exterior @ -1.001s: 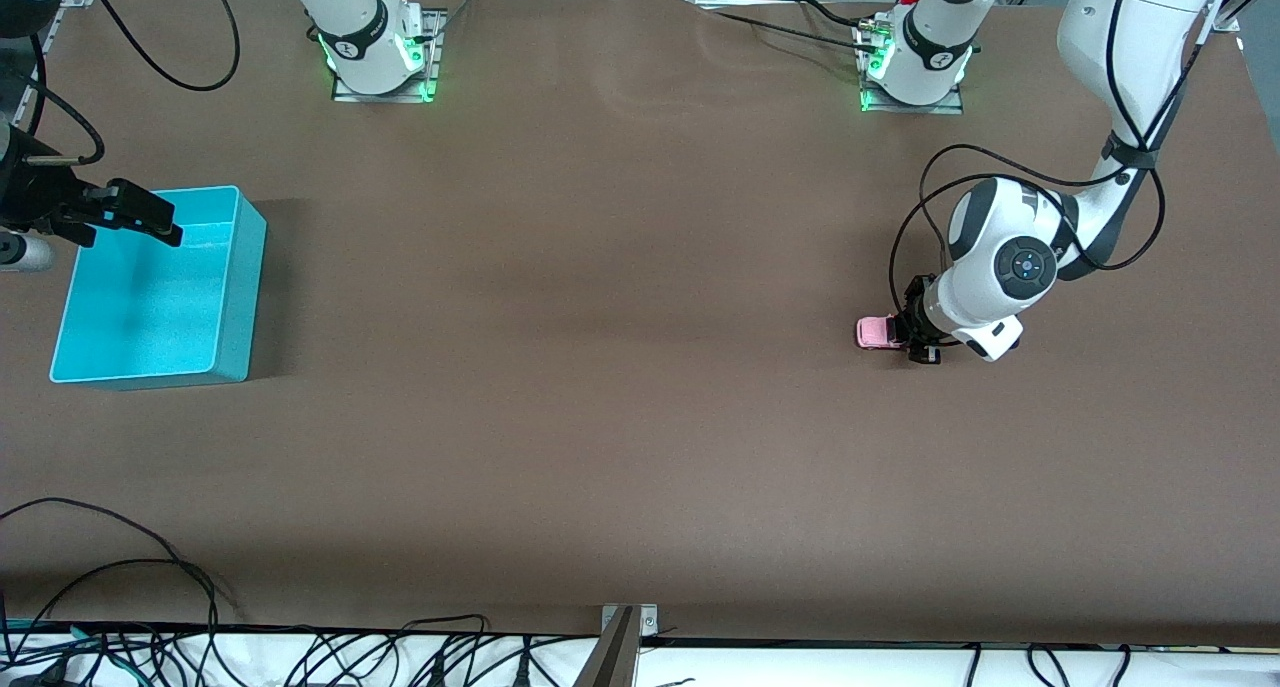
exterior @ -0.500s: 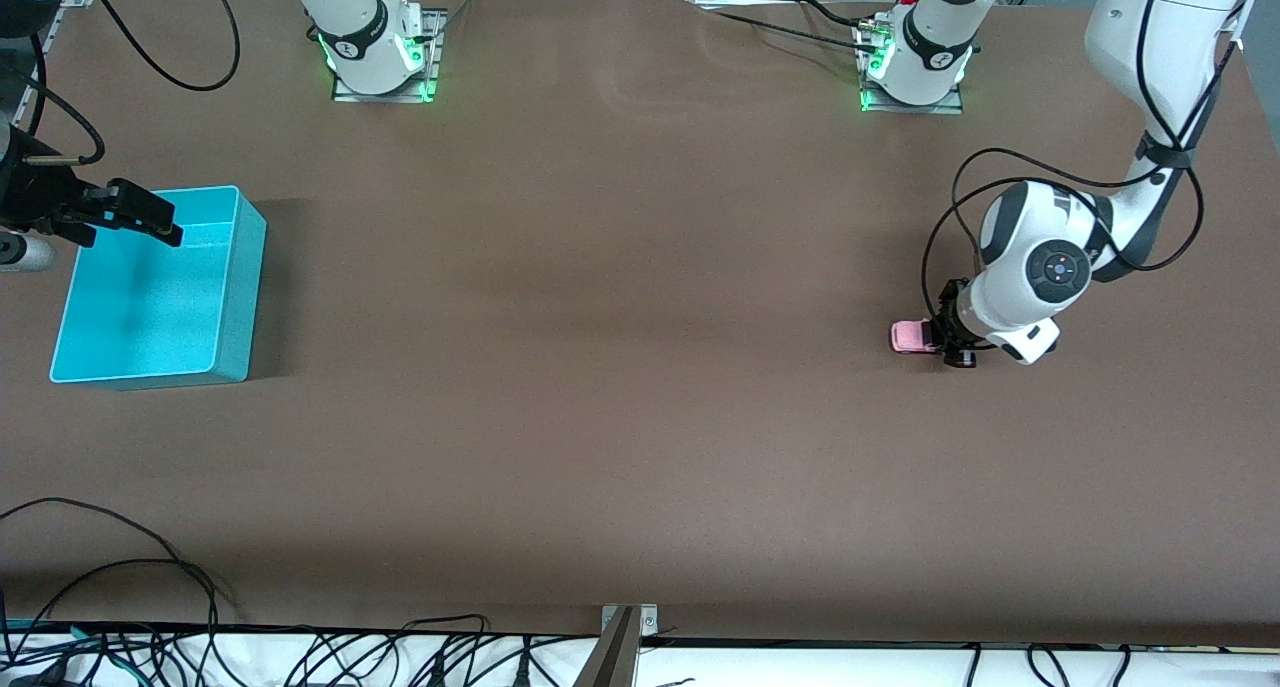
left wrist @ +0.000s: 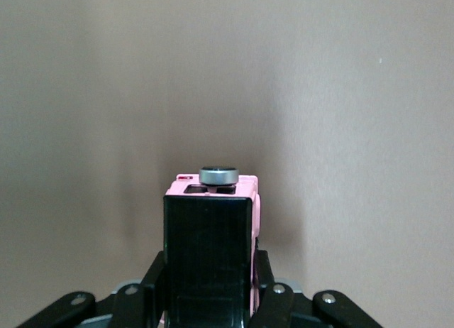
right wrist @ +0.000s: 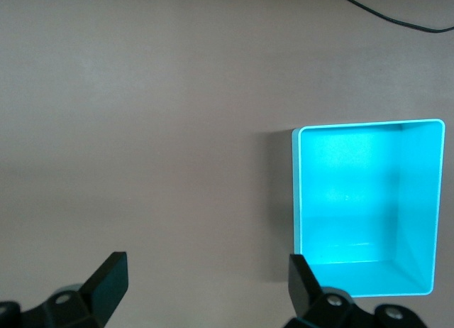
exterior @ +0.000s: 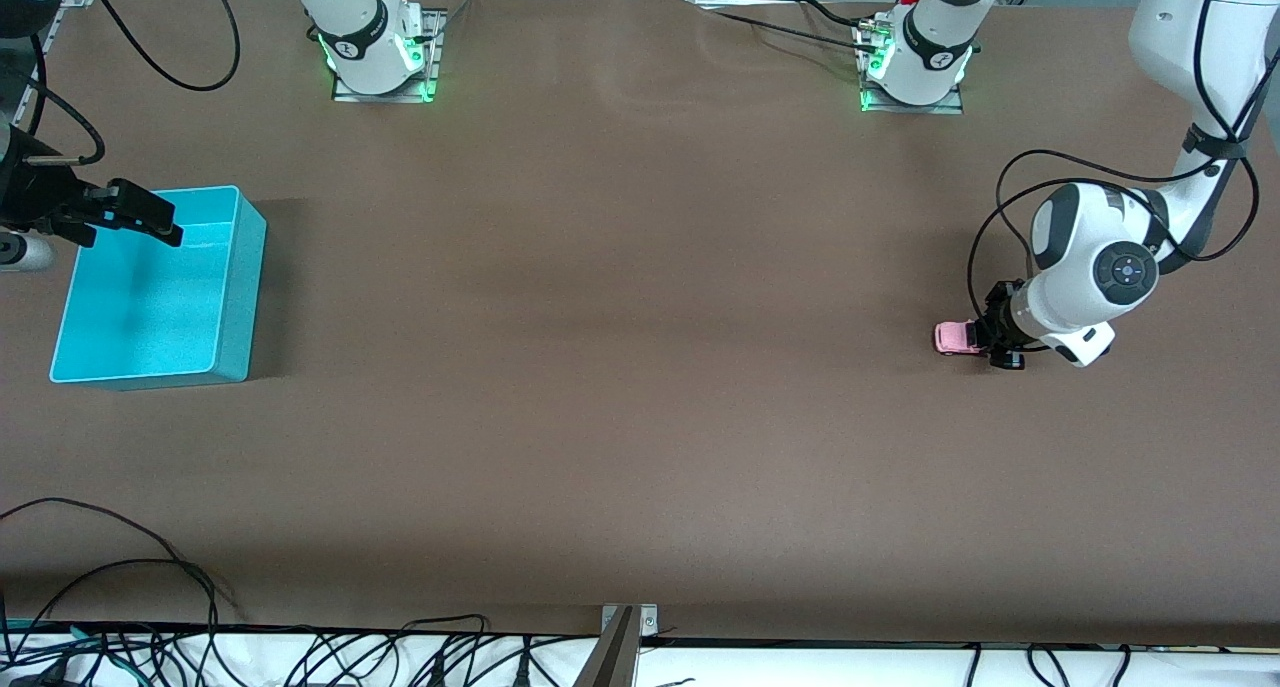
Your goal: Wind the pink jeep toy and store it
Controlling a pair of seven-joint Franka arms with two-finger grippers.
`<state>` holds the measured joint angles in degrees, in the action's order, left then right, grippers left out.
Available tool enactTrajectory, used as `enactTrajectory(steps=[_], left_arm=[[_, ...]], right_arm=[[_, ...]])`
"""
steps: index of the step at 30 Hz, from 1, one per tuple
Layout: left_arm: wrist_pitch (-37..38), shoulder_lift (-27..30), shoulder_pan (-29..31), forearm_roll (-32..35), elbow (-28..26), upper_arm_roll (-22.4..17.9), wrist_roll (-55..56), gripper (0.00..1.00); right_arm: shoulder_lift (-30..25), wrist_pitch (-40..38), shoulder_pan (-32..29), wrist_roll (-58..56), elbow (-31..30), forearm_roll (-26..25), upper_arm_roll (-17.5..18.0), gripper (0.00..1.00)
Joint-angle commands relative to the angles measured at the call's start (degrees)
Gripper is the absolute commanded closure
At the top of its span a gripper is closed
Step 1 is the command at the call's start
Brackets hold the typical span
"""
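Observation:
The pink jeep toy [exterior: 956, 338] stands on the brown table at the left arm's end, its wheels on the surface. My left gripper [exterior: 990, 343] is shut on its sides. In the left wrist view the jeep's black roof [left wrist: 208, 253] fills the space between the fingers [left wrist: 264, 271], with a grey spare wheel [left wrist: 218, 175] at its pink end. The turquoise bin [exterior: 150, 289] sits empty at the right arm's end. My right gripper [exterior: 150, 220] hangs open and empty over the bin's rim, waiting. The right wrist view shows the bin [right wrist: 365, 207] and wide-apart fingers [right wrist: 106, 275].
Cables [exterior: 120, 587] lie along the table edge nearest the front camera. The two arm bases [exterior: 375, 42] stand at the edge farthest from that camera. A black cable [right wrist: 390, 15] shows in the right wrist view.
My left gripper has dragged the pink jeep along the table toward the left arm's end, away from the bin. The right arm has not moved.

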<state>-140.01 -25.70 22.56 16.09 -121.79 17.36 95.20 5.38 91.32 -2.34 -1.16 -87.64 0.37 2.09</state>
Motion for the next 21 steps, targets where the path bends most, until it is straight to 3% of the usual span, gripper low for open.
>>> enactTrajectory(steps=[1, 16, 19, 21], left_arm=[[-0.18, -1.81, 2.13, 2.63, -0.03, 0.13, -2.82, 0.71], [-1.58, -1.89, 7.14, 4.11, 0.06, 0.04, -7.14, 0.7], [-1.58, -1.98, 7.93, 5.0, 0.06, 0.04, -7.14, 0.65], [-1.58, -1.98, 8.2, 5.0, 0.06, 0.04, -7.14, 0.56]], right_arm=[[0.16, -0.26, 0.14, -0.34, 0.71, -0.63, 0.01, 0.0], [0.16, -0.26, 0.14, -0.34, 0.71, -0.63, 0.1, 0.0], [0.16, -0.26, 0.14, -0.34, 0.71, -0.63, 0.01, 0.0], [0.16, -0.26, 0.14, -0.34, 0.71, -0.63, 0.01, 0.0]])
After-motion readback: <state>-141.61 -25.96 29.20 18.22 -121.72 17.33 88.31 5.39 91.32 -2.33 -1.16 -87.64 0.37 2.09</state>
